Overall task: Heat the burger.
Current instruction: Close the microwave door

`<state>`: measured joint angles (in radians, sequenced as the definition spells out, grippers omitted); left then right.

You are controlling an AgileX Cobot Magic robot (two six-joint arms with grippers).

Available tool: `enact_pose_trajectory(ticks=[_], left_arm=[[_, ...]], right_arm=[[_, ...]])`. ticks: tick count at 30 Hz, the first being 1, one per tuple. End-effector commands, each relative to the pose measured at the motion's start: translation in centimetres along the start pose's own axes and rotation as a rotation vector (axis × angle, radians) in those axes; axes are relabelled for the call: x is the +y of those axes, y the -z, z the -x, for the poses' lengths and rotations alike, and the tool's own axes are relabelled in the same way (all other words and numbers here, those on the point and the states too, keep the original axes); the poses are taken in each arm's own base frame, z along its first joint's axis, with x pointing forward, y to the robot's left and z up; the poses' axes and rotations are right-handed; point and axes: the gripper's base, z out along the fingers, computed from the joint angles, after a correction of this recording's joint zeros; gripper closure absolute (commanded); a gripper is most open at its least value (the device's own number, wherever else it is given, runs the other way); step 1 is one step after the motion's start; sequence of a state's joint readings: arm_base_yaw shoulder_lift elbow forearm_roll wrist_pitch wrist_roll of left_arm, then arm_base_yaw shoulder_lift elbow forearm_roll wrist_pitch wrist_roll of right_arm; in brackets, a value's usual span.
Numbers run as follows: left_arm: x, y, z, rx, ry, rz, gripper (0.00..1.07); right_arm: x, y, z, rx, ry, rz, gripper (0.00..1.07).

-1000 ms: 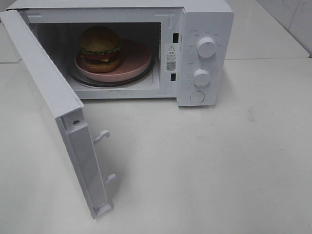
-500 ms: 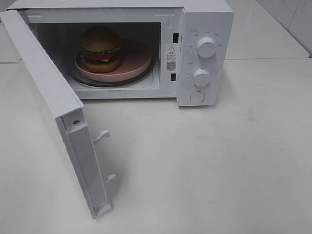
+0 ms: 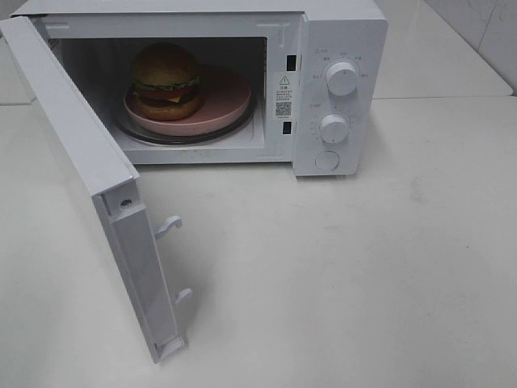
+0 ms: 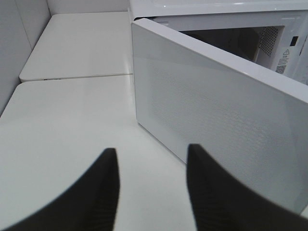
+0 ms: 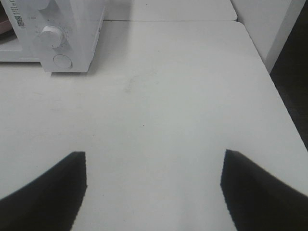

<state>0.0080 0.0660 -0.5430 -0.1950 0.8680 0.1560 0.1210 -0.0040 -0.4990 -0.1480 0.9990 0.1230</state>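
Still unchanged: burger (image 3: 166, 79) sits in the microwave (image 3: 347, 36), door (image 3: 77, 141) open; left claw (image 4: 150, 153) and right claw (image 5: 154, 155) hang released, so shutting remains.

White microwave (image 3: 363, 40) on white table (image 3: 363, 267) — door (image 3: 73, 137) wide open; pink plate (image 3: 230, 93) on glass turntable (image 3: 191, 137) inside.

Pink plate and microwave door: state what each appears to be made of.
Pink plate: probably matte plastic or glazed ceramic. The colour is an even pastel with a soft sheen, and the look does not settle which. Microwave door: smooth white painted metal or plastic, with a fine dotted mesh across its window, likely perforated metal behind a clear pane.
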Motion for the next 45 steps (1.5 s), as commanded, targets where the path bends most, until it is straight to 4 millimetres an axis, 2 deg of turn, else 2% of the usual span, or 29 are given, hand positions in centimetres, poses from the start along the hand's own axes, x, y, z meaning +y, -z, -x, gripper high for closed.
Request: enact_pose_trajectory(ticks=[1, 5, 6, 7, 10, 11, 12, 13, 15, 17, 18, 26, 32, 45], left_arm=[[0.4, -1.5, 1.3, -0.003, 0.017, 0.017, 1.05], [0.8, -3.1, 2.1, 0.010, 0.021, 0.029, 1.07], [1.1, -4.4, 2.5, 0.014, 0.028, 0.037, 1.07], [1.1, -4.4, 2.5, 0.014, 0.028, 0.037, 1.07], [1.7, -7.1, 2.8, 0.002, 0.012, 0.059, 1.07], [1.7, -7.1, 2.8, 0.002, 0.012, 0.059, 1.07], [2.0, -8.4, 2.7, -0.005, 0.006, 0.067, 1.07], [2.0, -8.4, 2.7, -0.005, 0.006, 0.067, 1.07], [2.3, -10.1, 2.0, -0.037, 0.009, 0.085, 1.07], [2.5, -10.7, 1.7, -0.044, 0.007, 0.095, 1.07], [2.9, -11.7, 0.9, -0.050, -0.003, 0.117, 1.07], [3.8, -14.7, -1.2, -0.127, -0.039, 0.195, 1.07], [2.7, -16.6, -2.0, -0.155, -0.112, 0.129, 1.07], [0.3, -20.8, -4.0, -0.119, -0.085, -0.117, 1.07]], right_arm=[[0.0, 0.3, -0.3, -0.025, -0.005, -0.002, 0.32], [0.0, 0.3, -0.3, -0.025, -0.005, -0.002, 0.32], [0.0, 0.3, -0.3, -0.025, -0.005, -0.002, 0.32], [0.0, 0.3, -0.3, -0.025, -0.005, -0.002, 0.32], [0.0, 0.3, -0.3, -0.025, -0.005, -0.002, 0.32], [0.0, 0.3, -0.3, -0.025, -0.005, -0.002, 0.32], [0.0, 0.3, -0.3, -0.025, -0.005, -0.002, 0.32], [0.0, 0.3, -0.3, -0.025, -0.005, -0.002, 0.32], [0.0, 0.3, -0.3, -0.025, -0.005, -0.002, 0.32], [0.0, 0.3, -0.3, -0.025, -0.005, -0.002, 0.32], [0.0, 0.3, -0.3, -0.025, -0.005, -0.002, 0.32], [0.0, 0.3, -0.3, -0.025, -0.005, -0.002, 0.32], [0.0, 0.3, -0.3, -0.025, -0.005, -0.002, 0.32], [0.0, 0.3, -0.3, -0.025, -0.005, -0.002, 0.32]])
